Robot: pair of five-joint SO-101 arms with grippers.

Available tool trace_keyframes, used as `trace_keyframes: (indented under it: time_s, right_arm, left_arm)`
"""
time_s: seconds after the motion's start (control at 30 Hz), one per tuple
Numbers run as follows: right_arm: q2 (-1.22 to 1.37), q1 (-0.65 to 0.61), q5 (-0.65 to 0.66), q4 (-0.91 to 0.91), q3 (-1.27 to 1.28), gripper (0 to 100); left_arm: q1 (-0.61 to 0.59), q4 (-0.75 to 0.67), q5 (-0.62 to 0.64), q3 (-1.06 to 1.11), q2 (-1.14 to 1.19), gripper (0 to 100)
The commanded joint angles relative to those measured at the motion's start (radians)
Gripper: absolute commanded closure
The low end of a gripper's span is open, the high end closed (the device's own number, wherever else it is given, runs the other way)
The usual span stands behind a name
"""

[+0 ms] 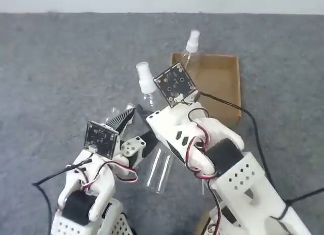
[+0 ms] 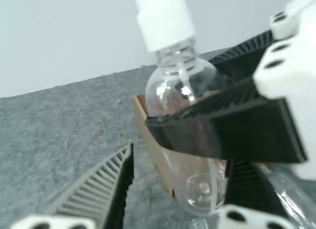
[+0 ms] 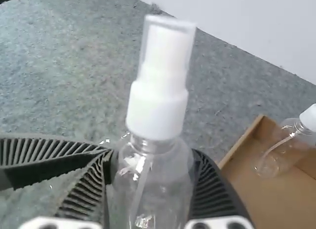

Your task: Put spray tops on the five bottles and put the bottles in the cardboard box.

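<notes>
Over grey carpet (image 1: 61, 68), the right gripper (image 3: 150, 189) clamps a bottle (image 3: 148, 160) between its jaws, spray top (image 3: 160, 86) fitted. The left gripper (image 2: 173, 199) gapes wide near the bottle's base. Another bottle (image 3: 281, 150) rests in the box (image 3: 276, 199).

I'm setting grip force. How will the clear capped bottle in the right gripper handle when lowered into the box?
The bottle looks empty, so probably light. Its smooth round wall may slip or twist in the right gripper. With the tall spray top it likely tips if stood in the cardboard box, and rolls if laid down.
</notes>
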Motion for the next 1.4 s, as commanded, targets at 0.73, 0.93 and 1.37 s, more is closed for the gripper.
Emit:
trace_keyframes:
  time_s: [0.73, 0.93, 1.37]
  right_arm:
    - [0.432, 0.644, 0.020, -0.599, -0.127, 99.2]
    - [0.591, 0.648, 0.091, -0.731, -0.127, 99.2]
    - [0.885, 0.654, -0.020, -1.070, -0.127, 99.2]
  left_arm:
    - [0.002, -0.006, -0.006, 0.012, -0.006, 78]
    - [0.002, -0.006, -0.006, 0.013, -0.006, 78]
    - [0.002, -0.008, -0.006, 0.022, -0.006, 78]
